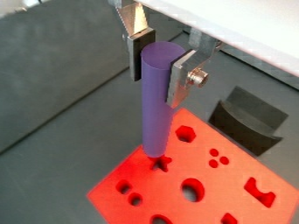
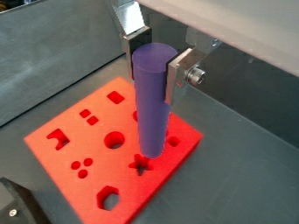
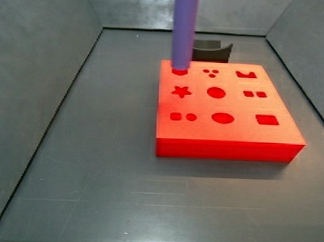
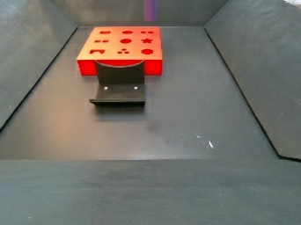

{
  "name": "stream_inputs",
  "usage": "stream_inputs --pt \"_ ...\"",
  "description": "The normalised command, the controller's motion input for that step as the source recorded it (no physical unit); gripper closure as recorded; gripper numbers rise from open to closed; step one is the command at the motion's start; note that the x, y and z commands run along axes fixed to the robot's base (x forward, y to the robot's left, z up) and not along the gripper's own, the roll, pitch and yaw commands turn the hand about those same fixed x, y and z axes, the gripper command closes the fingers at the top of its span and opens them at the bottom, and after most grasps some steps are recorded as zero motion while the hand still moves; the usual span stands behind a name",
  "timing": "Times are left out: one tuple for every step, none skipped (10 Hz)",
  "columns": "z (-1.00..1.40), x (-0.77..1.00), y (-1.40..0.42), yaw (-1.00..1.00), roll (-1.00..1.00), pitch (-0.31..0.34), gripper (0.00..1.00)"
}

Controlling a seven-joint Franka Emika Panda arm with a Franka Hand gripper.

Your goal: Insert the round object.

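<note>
End effector clamped on round object, fingers gripping upper end; long axis vertical, lower tip over red block.

The round object is a long, slim, smooth purple cylinder, standing upright. The pincer clamps its upper end between silver plates in both wrist views. Its lower end hovers above the top face of the red block, near the middle of one edge, beside a star-shaped hole. In a side view only its lowest part shows.
</note>
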Motion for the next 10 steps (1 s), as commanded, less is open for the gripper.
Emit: stream_inputs --pt "-0.27 1.0 0.22 0.05 0.0 -0.06 1.0" --pt "-0.26 0.97 0.18 0.06 0.01 -0.057 1.0" --pt "-0.19 1.0 0.13 0.07 0.05 -0.026 1.0" --pt "-0.15 0.98 0.02 0.08 0.08 -0.023 1.0" --pt "-0.16 0.93 0.01 0.09 0.12 -0.024 1.0" --pt "-0.15 0.91 0.01 0.09 0.19 -0.009 1.0" --pt "-0.17 0.9 0.0 0.09 0.18 -0.01 1.0" --pt "-0.18 0.89 0.0 0.1 0.16 -0.024 1.0" --pt "-0.2 0.86 0.0 0.11 0.14 -0.04 1.0" --pt "-0.28 0.77 0.0 0.15 0.16 -0.044 1.0"
